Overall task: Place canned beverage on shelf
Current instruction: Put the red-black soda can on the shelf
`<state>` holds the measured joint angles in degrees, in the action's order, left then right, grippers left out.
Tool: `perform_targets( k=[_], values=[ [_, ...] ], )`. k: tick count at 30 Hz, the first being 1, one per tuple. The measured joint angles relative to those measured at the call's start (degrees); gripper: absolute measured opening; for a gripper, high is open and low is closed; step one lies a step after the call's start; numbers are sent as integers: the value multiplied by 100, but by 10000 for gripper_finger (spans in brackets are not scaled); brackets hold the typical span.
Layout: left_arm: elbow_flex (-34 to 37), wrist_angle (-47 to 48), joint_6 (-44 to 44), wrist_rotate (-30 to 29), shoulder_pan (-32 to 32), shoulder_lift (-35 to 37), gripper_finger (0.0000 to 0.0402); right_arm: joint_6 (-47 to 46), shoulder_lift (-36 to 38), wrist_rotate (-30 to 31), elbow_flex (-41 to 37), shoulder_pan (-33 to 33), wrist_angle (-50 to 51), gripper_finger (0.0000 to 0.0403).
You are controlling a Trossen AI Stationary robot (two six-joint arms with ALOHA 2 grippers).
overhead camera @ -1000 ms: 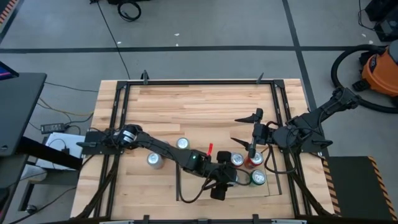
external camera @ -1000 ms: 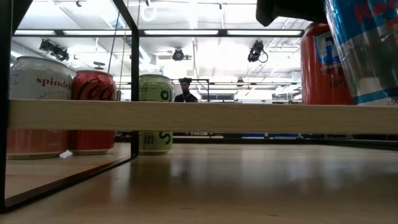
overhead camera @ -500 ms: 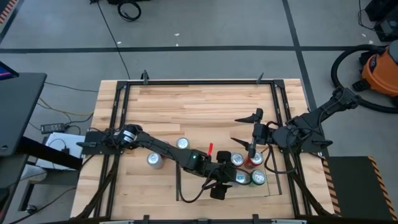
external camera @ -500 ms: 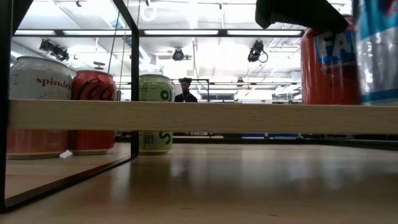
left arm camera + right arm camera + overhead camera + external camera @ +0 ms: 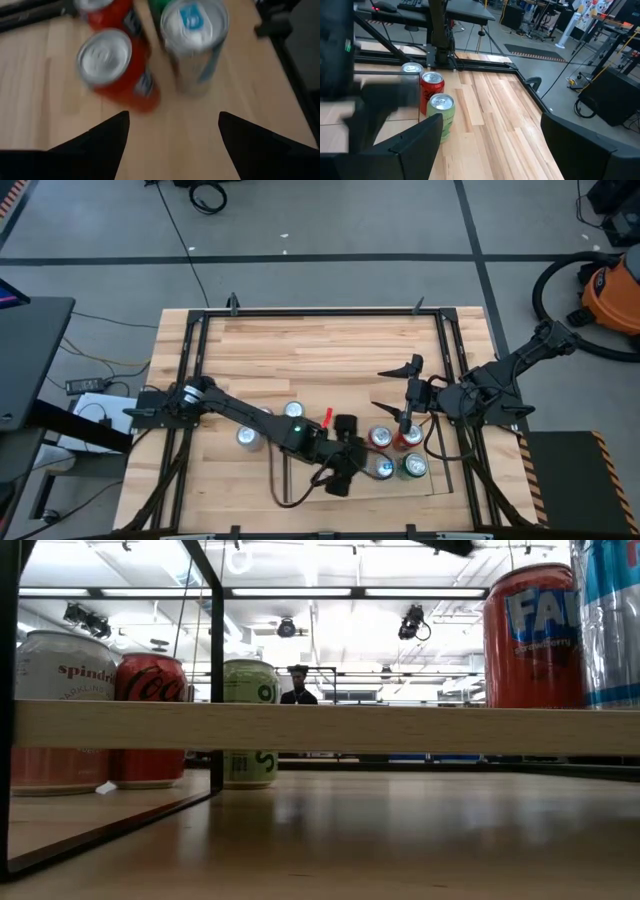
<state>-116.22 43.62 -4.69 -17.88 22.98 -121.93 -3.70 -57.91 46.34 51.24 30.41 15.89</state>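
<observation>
- Left gripper [image 5: 352,467]: fingers [image 5: 102,137] released, just clear of blue can [image 5: 192,42] standing on shelf [image 5: 320,727].
- Right gripper [image 5: 395,387]: fingers spread, empty, above worktop [image 5: 320,350].

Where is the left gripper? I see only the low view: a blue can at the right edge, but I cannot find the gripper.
Observer: The left gripper is beside the blue can, open and apart from it.
Operator: Is the can upright?
Observer: Yes, it stands lid up on the shelf, next to the orange can.
Operator: And the right gripper?
Observer: The right gripper is open and holds nothing, over the table behind the cans.
</observation>
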Motion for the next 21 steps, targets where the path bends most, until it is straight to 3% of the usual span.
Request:
perform_targets(
  k=[9, 15, 21],
  values=[
    [0, 2284, -733, -210, 2, 437, 318, -128, -4, -4, 0, 0, 15, 348],
    [4, 3203, -1359, -135, -395, 437, 318, -128, -9, -66, 0, 2, 11, 348],
    [13, 3881, -1406, -298, -560, 565, 317, -164, -9, -140, 0, 2, 73, 348]
  ],
)
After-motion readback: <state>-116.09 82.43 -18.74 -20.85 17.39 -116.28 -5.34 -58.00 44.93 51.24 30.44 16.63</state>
